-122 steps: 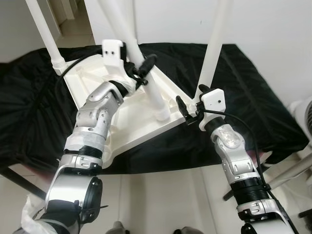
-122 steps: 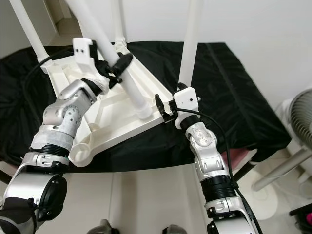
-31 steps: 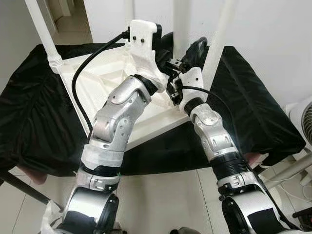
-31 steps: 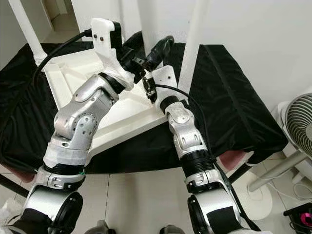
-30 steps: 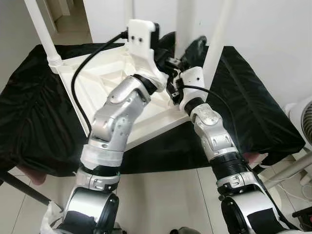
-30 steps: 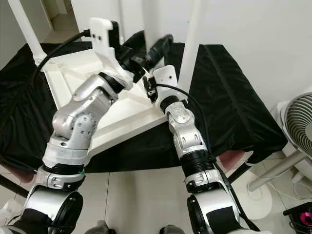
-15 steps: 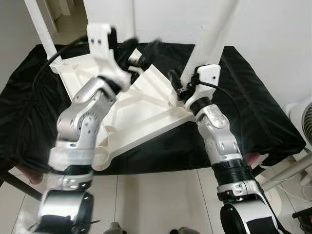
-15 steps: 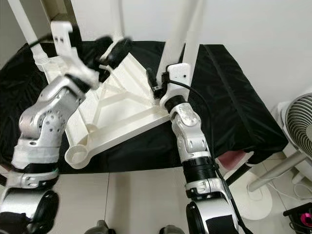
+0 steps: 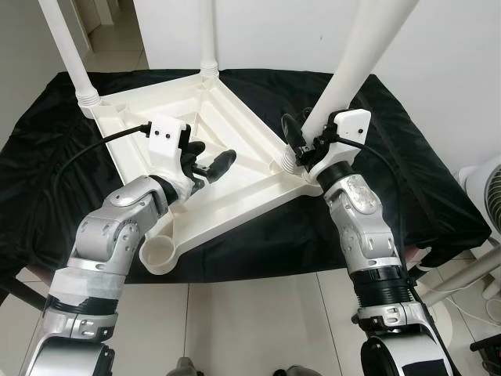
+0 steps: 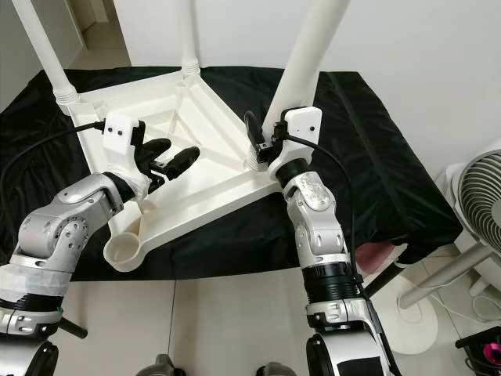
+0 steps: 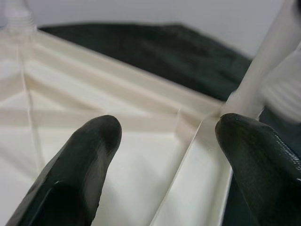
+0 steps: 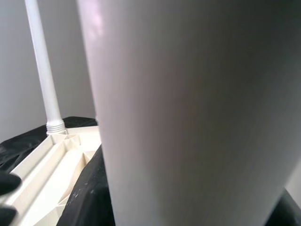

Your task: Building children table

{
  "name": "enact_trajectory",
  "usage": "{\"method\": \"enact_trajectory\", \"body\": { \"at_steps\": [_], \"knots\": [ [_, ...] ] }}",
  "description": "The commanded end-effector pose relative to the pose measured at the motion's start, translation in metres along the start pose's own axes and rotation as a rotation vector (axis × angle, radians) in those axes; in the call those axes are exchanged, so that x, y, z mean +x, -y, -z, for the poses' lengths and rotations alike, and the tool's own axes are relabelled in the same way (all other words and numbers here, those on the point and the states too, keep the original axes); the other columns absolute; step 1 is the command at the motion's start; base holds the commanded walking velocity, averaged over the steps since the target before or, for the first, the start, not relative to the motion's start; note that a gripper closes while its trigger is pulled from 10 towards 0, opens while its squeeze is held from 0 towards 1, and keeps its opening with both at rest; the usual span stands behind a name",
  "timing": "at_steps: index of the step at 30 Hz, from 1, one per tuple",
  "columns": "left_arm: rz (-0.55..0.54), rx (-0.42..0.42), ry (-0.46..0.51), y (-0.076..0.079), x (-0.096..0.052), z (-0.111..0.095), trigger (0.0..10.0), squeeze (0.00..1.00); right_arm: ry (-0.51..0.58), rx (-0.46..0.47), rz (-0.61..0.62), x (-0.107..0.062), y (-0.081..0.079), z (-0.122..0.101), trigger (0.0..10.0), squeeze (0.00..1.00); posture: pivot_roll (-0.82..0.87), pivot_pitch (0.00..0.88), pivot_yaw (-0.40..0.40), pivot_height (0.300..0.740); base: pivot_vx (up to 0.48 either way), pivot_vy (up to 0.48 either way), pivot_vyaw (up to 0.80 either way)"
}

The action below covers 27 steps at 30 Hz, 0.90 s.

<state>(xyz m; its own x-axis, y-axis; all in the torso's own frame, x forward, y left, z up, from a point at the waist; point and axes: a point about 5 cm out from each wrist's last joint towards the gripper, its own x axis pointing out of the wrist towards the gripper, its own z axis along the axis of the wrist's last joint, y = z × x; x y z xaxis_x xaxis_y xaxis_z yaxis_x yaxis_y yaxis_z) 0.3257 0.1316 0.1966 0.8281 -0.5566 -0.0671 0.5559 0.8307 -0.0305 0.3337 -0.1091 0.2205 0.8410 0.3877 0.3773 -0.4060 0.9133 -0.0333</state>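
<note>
The white plastic table top (image 9: 211,149) is lying upside down on a black cloth (image 9: 407,172) that's covering a low surface, w/ its ribbed underside facing up. Three white legs are standing in its corner sockets: one at the far left corner (image 9: 66,51), one at the far middle corner (image 9: 207,35), and one at the near right corner (image 9: 352,55), which is leaning slightly to the right as it's rising out of frame. The fourth socket (image 9: 156,254), at the near left corner, is sitting open w/ no leg in it. The left gripper (image 9: 207,160) is hovering over the middle of the underside, just above the ribs, its two black fingers (image 11: 80,165) spread apart and holding nothing; from its wrist cam the pads are framing the ribbed plastic and the base of the near right leg beyond. The right gripper (image 9: 296,145) is holding a loose fourth leg in front of that near right leg, w/ one black finger (image 10: 252,125) showing on the leg's left side. The right wrist cam is looking at the leg's white shaft very close up, w/ the far middle leg and cloth behind. A white fan (image 10: 477,196) is standing on the tiled floor (image 9: 258,321) off to the right.
</note>
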Motion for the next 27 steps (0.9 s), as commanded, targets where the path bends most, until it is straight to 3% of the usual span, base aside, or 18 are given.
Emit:
{"method": "enact_trajectory", "body": {
  "at_steps": [1, 5, 6, 13, 23, 27],
  "knots": [
    [0.094, 0.057, -0.099, 0.000, -0.002, 0.021, 10.0, 0.00, 0.004, 0.011, -0.021, -0.001, -0.003, -0.002, 10.0, 0.00, -0.02, 0.000, 0.015, 0.740, 0.000, 0.000, 0.00],
    [0.019, 0.051, -0.206, -0.008, -0.002, 0.037, 10.0, 0.00, -0.001, 0.009, -0.038, -0.002, -0.005, -0.001, 10.0, 0.00, -0.02, 0.000, 0.014, 0.740, 0.000, 0.000, 0.00],
    [-0.020, 0.043, -0.278, -0.012, -0.004, 0.047, 10.0, 0.00, -0.006, 0.004, -0.047, -0.003, -0.006, -0.001, 10.0, 0.00, -0.02, 0.000, 0.014, 0.740, 0.000, 0.000, 0.00],
    [-0.142, 0.041, -0.372, -0.026, -0.007, 0.062, 10.0, 0.00, -0.014, -0.002, -0.043, -0.006, -0.005, -0.001, 10.0, 0.00, -0.03, 0.000, 0.016, 0.740, 0.000, 0.000, 0.00],
    [-0.139, 0.074, -0.385, -0.024, -0.001, 0.067, 10.0, 0.00, -0.022, -0.010, -0.023, -0.008, -0.001, -0.001, 10.0, 0.00, -0.04, 0.007, 0.025, 0.740, 0.000, 0.000, 0.00],
    [-0.068, 0.031, -0.314, -0.016, 0.006, 0.054, 10.0, 0.00, -0.029, -0.020, -0.020, -0.011, 0.000, -0.001, 10.0, 0.00, -0.05, 0.012, 0.032, 0.740, 0.000, 0.000, 0.00]
  ]
}}
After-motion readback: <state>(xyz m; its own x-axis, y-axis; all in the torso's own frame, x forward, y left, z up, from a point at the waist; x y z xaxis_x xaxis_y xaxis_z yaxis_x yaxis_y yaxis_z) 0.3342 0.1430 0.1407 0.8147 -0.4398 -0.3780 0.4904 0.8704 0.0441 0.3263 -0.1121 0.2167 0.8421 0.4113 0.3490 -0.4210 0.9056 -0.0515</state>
